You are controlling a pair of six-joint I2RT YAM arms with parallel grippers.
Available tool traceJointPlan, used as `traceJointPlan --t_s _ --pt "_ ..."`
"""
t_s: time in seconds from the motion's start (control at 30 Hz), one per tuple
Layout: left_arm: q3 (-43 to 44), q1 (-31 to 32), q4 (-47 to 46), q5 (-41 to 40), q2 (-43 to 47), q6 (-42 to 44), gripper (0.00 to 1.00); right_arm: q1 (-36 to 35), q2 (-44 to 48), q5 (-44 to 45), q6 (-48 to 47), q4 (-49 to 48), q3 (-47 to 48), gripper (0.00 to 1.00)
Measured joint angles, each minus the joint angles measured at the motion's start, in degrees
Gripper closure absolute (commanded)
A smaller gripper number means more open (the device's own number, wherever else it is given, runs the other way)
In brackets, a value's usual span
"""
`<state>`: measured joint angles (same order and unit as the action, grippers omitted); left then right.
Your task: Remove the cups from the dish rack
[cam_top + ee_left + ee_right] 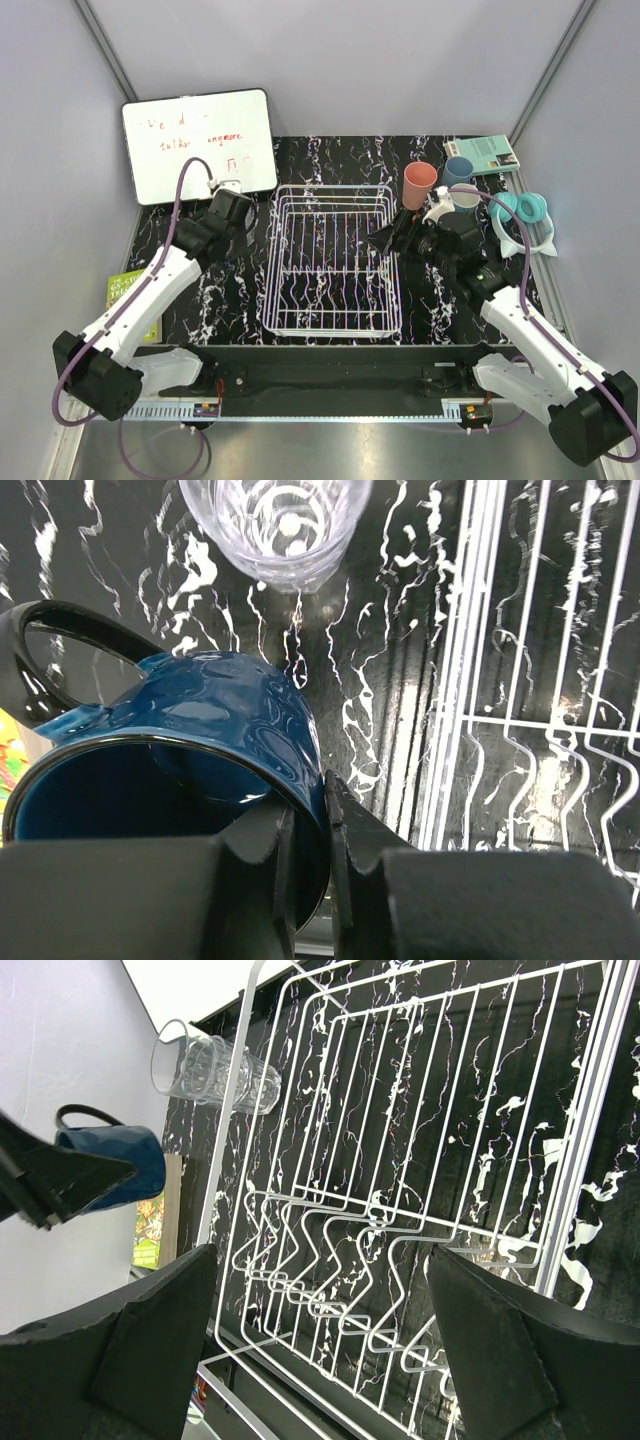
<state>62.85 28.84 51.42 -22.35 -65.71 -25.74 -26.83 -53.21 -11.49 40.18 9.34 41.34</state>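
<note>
Top external shows grey walls (350, 60), marbled table (330, 158), rack (332, 187).

The black, white-veined marble-pattern table (330, 160) carries a white wire dish rack (333, 187) at its centre. A white rectangular whiteboard (198, 145) sits at the far left corner. A clear ribbed glass (205, 1068) stands just outside the rack's left side. At the far right stand a salmon-pink tumbler (419, 184) and a light blue mug (458, 171), near teal headphones (525, 215) and a teal booklet (493, 154).
</note>
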Motion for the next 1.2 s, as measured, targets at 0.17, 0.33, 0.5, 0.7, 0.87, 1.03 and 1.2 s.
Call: traceJointPlan --t_s 0.17,0.33,0.5,0.7,0.87,1.03,1.2 --pt "0.0 -4.1 -1.3 3.6 -3.5 -0.2 1.00 0.0 0.0 0.0 -0.2 0.0 0.0 0.08" --pt "0.0 -8.5 -1.9 6.0 -5.5 -0.2 1.00 0.0 0.0 -0.1 -0.5 0.0 0.0 0.07" --pt "0.4 -14.8 -1.8 6.7 -6.5 0.4 1.00 0.0 0.0 -0.1 -1.0 0.0 0.0 0.07" --pt "0.4 -19.0 -2.6 7.9 -10.7 0.9 1.00 0.0 0.0 -0.2 -1.4 0.0 0.0 0.07" --pt "1.4 -24.2 -4.1 9.8 -16.7 1.3 1.00 0.0 -0.6 -0.2 -1.8 0.0 0.0 0.07" --pt "4.2 -29.0 -5.8 11.3 -21.6 1.5 1.00 0.0 -1.2 -0.2 -2.1 -0.1 0.2 0.07" --pt "5.3 -31.7 -8.8 13.1 -25.1 1.5 1.00 0.0 -1.9 -0.6 -2.3 -0.2 0.3 0.07"
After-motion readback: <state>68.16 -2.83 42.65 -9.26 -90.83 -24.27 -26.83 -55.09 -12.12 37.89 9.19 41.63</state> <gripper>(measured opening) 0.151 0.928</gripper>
